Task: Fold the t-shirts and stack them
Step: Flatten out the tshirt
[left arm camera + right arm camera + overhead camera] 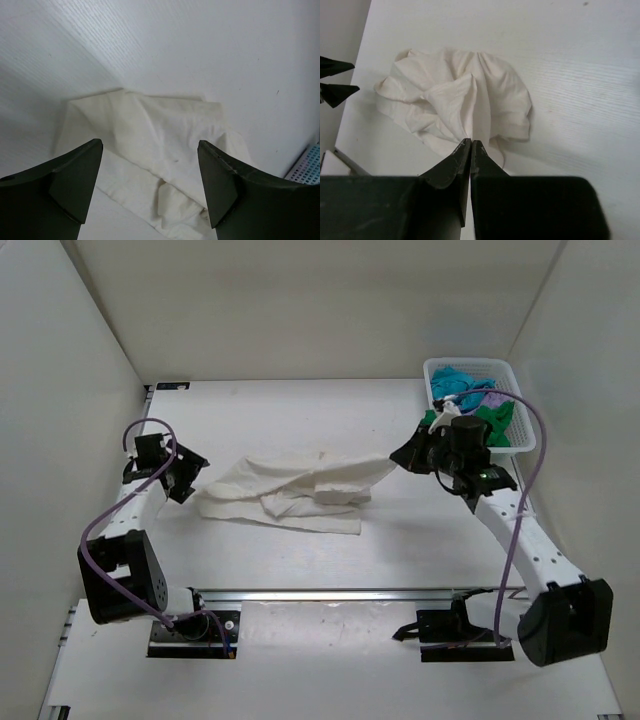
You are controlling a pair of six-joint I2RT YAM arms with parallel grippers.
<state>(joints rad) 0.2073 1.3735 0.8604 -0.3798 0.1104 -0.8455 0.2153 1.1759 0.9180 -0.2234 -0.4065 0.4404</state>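
The cream-white t-shirt lies crumpled across the middle of the table. My right gripper is shut on the shirt's right end and holds it lifted; in the right wrist view the cloth fans out from the closed tips. My left gripper is open and empty at the shirt's left end; the left wrist view shows the cloth between the spread fingers. Turquoise-blue, pale lilac and bright green shirts lie bunched in the basket.
The white lattice basket stands at the back right, just behind my right gripper. White walls enclose the table on the left, back and right. A metal rail runs along the near edge.
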